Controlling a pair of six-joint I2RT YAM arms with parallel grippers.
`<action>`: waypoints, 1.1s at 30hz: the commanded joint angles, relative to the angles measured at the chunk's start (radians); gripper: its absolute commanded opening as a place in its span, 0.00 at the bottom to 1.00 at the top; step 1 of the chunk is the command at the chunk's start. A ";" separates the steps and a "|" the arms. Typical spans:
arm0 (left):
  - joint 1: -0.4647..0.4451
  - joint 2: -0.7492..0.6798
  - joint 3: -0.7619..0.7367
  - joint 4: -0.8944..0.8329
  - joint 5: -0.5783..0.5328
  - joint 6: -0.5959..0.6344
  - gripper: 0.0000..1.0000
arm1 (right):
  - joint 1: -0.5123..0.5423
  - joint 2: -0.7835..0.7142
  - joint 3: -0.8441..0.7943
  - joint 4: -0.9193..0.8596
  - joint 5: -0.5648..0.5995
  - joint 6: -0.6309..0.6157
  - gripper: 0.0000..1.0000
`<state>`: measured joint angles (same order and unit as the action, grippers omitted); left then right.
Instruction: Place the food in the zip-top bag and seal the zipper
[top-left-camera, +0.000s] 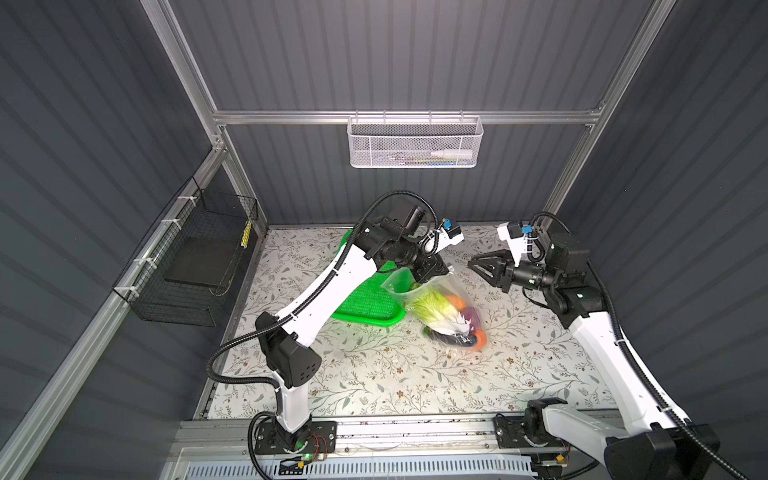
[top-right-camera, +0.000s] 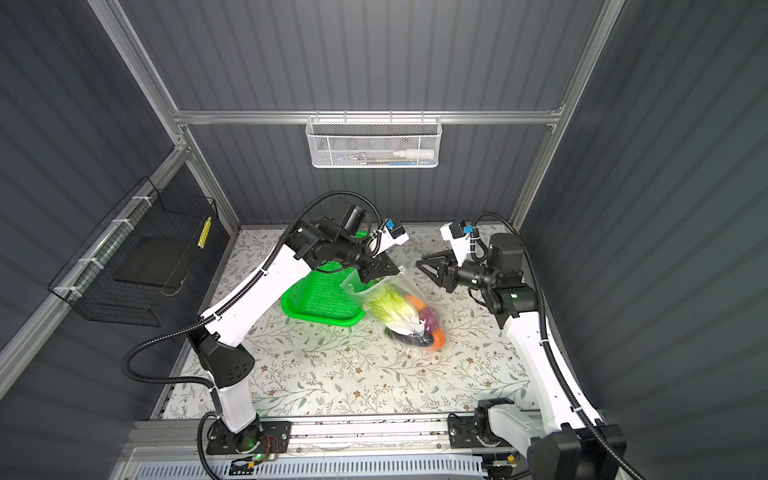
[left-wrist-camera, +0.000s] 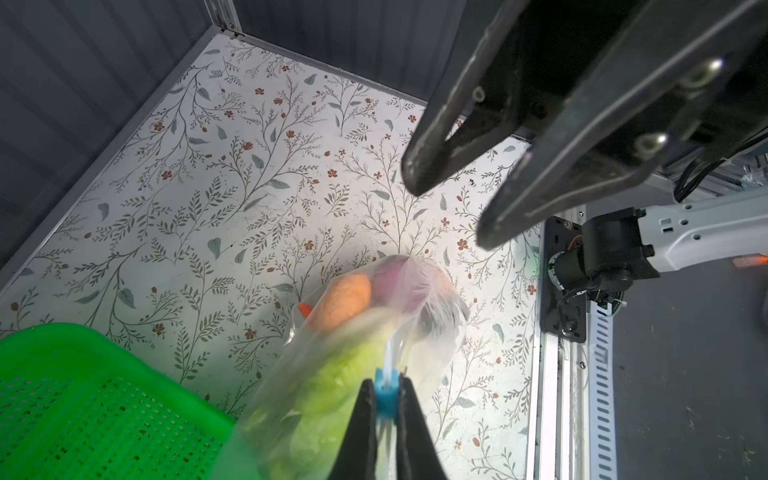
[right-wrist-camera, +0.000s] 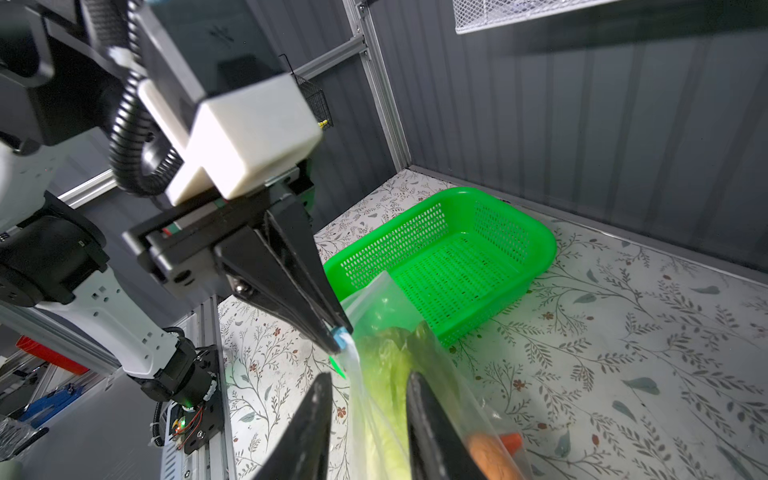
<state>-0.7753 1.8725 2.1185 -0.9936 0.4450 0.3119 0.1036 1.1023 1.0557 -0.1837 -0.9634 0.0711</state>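
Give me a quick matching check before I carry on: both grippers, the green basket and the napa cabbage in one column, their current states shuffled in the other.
Things:
1. left gripper
2. right gripper
3. green basket
4. napa cabbage

States:
A. inside the zip-top bag
B. open, holding nothing
C. shut on the blue slider
D. on the table, nothing showing inside it

Pairs: 1-C, 2-B, 3-D, 4-A
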 joint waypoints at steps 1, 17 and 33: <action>-0.001 0.007 0.032 -0.029 0.000 0.010 0.00 | 0.009 0.011 0.022 0.014 -0.029 0.007 0.33; -0.010 0.007 0.018 0.003 0.022 -0.002 0.00 | 0.089 0.123 0.033 0.047 -0.085 0.016 0.34; -0.013 -0.014 -0.005 0.022 0.026 -0.019 0.00 | 0.114 0.137 -0.017 0.079 -0.090 0.038 0.15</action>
<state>-0.7811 1.8763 2.1193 -0.9871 0.4484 0.3069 0.2104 1.2362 1.0557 -0.1154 -1.0286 0.1059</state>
